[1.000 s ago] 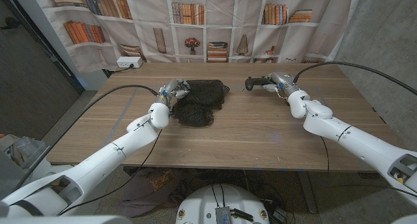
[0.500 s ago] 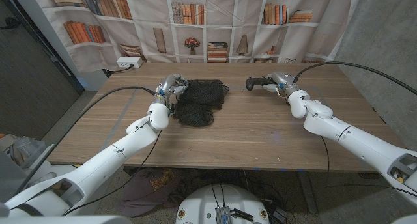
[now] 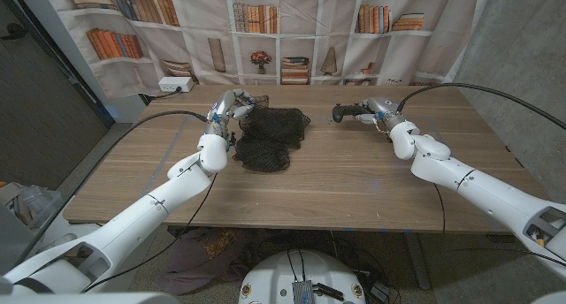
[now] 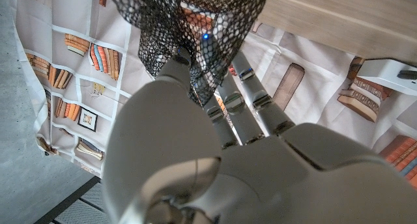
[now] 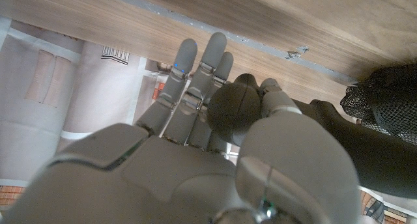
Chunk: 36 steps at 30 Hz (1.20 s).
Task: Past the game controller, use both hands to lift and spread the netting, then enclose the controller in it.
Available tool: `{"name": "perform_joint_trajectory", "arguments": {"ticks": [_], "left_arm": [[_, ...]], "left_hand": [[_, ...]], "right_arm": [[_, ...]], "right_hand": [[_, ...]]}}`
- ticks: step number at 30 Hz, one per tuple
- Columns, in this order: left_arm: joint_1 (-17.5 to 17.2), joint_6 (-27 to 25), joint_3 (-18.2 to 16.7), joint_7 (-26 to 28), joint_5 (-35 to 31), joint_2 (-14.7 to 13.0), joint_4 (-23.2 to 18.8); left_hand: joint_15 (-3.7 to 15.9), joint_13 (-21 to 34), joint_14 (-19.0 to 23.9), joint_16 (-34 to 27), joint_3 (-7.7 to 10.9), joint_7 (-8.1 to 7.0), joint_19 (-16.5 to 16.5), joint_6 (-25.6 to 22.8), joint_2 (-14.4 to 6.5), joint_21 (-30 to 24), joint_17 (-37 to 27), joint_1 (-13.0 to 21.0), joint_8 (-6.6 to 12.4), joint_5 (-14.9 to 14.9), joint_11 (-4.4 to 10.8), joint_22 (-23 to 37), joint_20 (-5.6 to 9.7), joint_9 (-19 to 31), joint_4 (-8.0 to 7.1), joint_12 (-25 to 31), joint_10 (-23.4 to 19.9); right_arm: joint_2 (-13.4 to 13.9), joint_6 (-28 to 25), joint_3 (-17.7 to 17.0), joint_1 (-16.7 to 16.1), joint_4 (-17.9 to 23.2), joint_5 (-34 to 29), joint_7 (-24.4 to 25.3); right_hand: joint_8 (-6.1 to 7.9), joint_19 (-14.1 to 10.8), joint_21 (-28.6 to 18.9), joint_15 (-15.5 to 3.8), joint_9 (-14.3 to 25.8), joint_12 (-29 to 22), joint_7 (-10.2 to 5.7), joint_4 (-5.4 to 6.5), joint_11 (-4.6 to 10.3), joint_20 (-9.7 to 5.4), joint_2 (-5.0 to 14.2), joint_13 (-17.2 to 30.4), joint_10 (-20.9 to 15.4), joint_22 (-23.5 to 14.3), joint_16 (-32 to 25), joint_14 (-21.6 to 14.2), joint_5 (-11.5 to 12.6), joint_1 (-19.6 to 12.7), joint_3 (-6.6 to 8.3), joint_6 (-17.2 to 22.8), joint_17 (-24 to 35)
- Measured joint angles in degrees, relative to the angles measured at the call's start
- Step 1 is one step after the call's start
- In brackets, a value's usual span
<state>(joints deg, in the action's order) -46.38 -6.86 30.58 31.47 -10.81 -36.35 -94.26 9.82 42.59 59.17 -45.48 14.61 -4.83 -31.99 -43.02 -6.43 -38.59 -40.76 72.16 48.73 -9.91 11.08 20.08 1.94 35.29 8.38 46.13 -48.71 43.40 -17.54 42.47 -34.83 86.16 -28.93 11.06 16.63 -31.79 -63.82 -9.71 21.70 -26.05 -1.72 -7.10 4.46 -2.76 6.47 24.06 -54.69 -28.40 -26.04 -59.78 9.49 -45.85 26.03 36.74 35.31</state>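
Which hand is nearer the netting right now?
Left. The left hand grips the netting at its far left edge; the right hand holds the controller, apart from the netting.

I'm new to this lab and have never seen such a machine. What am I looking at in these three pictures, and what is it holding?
This is a two-armed robot standing at a wooden table, each arm ending in a human-like hand. The wide picture comes from a camera on its head, looking down. The other two come from cameras on its wrists, looking along the palm of each hand, so they appear turned over. The left hand grips the edge of a black netting that lies heaped on the table; the mesh hangs over its fingers in the left wrist view. The right hand holds a dark game controller at the table's far side.
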Motion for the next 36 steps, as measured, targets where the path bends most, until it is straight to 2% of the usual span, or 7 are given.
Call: {"name": "perform_joint_trajectory", "arguments": {"ticks": [15, 16, 21, 24, 29, 30, 36], "left_arm": [[0.9, 1.8, -0.7, -0.8, -0.1, 0.1, 0.6], [2.2, 1.9, -0.8, -0.9, -0.1, 0.5, 2.0], [2.3, 2.8, -0.8, -1.5, 0.3, 0.5, 2.2], [4.7, 3.7, -0.9, -1.8, 0.5, 1.2, 4.9], [5.3, 5.0, -0.8, -1.8, 0.6, 1.6, 5.7], [7.3, 5.4, -0.1, -1.8, 0.6, 2.8, 8.0], [7.3, 7.0, -0.1, -1.8, 0.5, 2.8, 8.0]], "left_hand": [[-0.09, 0.0, 0.1, 1.4, -0.16, 0.0, 0.9, 0.0, 0.0, -1.1, -0.8, 0.0, 0.3, 0.0, 0.0, 0.0, -0.14, -0.9, -0.16, -0.1, 0.0], [-0.1, 0.0, 0.1, 1.4, -0.26, 0.0, 1.0, 0.0, 0.0, -1.4, -0.9, 0.0, 0.3, 0.0, 0.0, 0.0, -0.21, -1.0, -0.26, -0.1, 0.0], [0.21, 0.0, 0.4, 2.1, -0.47, 0.05, 1.0, 0.1, 0.0, -1.9, -1.3, 0.0, 0.3, 0.0, 0.0, 0.1, -0.21, -1.2, -0.47, -0.2, 0.0], [0.21, 0.1, 0.4, 2.5, -0.62, 0.21, 1.5, 0.5, 0.0, -2.0, -1.3, 0.0, 0.3, 0.0, 0.0, 0.3, -0.1, -1.3, -0.33, -0.2, 0.0], [0.2, 0.5, 0.4, 3.3, -0.77, 0.33, 2.1, 0.8, 0.0, -2.4, -1.6, 0.0, 0.78, 0.0, 0.23, 0.3, -0.22, -1.3, -0.48, -0.3, 0.2], [0.2, 0.5, 0.4, 3.3, -0.77, 0.24, 2.3, 1.1, 0.0, -2.7, -1.7, 0.0, 0.87, 0.0, 0.23, 0.3, -0.23, -1.3, -0.48, -0.3, 0.2], [0.2, 0.6, 0.4, 4.0, -0.93, 0.25, 2.4, 1.3, 0.0, -3.4, -2.1, 0.0, 1.3, 0.0, 0.23, 0.2, -0.31, -1.6, -0.31, -0.7, 0.2]], "right_arm": [[0.7, 0.4, -0.5, -0.6, 2.0, 0.0, 0.6], [0.9, 0.5, -0.6, -0.7, 2.4, -0.2, 0.7], [1.6, 0.5, -1.2, -1.4, 4.3, -0.2, 0.7], [2.1, 0.3, -1.6, -1.9, 5.7, -0.6, 0.4], [2.8, 0.4, -2.3, -2.7, 7.5, -0.6, 0.4], [2.9, 0.4, -2.4, -2.8, 7.9, -0.8, 0.1], [3.6, 0.4, -3.3, -3.8, 10.2, -0.8, 0.1]], "right_hand": [[-0.16, 0.2, -0.4, 0.0, 0.0, 0.2, 0.2, -0.17, 0.0, -0.22, 0.0, 0.0, 0.0, 0.5, 0.2, 0.0, 0.0, 0.0, 0.17, 0.2, 0.0], [-0.16, 0.2, -0.4, 0.01, 0.0, 0.2, 0.29, -0.17, 0.0, -0.22, 0.0, 0.0, 0.0, 0.5, 0.2, 0.0, 0.0, 0.0, 0.17, 0.3, 0.0], [-0.33, 0.7, -0.4, -0.32, 0.3, 0.4, 0.26, -0.4, 0.0, -0.2, 0.0, 0.2, 0.0, 0.8, 0.2, -0.3, 0.1, 0.0, 0.4, 0.6, 0.4], [-0.37, 0.7, -0.5, -0.32, 0.2, 0.5, 0.25, -0.48, 0.0, -0.11, 0.0, 0.1, 0.0, 1.0, 0.2, -0.3, 0.1, 0.0, 0.48, 0.6, 0.4], [-0.49, 1.0, -0.7, -0.32, 0.2, 0.8, 0.23, -0.8, 0.01, -0.27, 0.0, -0.3, 0.0, 1.2, 0.2, -0.3, 0.3, 0.0, 0.8, 0.6, 0.4], [-0.49, 1.2, -0.7, -0.32, 0.2, 1.1, 0.22, -0.88, 0.0, -0.1, 0.0, -0.4, 0.0, 1.3, 0.2, -0.3, 0.3, 0.0, 0.88, 0.6, 0.4], [-0.78, 1.2, -1.1, -0.09, 0.4, 1.3, 0.2, -0.88, 0.01, -0.01, 0.0, -0.7, 0.0, 1.3, 0.2, -0.1, 0.3, 0.0, 0.88, 0.6, 0.4]]}}
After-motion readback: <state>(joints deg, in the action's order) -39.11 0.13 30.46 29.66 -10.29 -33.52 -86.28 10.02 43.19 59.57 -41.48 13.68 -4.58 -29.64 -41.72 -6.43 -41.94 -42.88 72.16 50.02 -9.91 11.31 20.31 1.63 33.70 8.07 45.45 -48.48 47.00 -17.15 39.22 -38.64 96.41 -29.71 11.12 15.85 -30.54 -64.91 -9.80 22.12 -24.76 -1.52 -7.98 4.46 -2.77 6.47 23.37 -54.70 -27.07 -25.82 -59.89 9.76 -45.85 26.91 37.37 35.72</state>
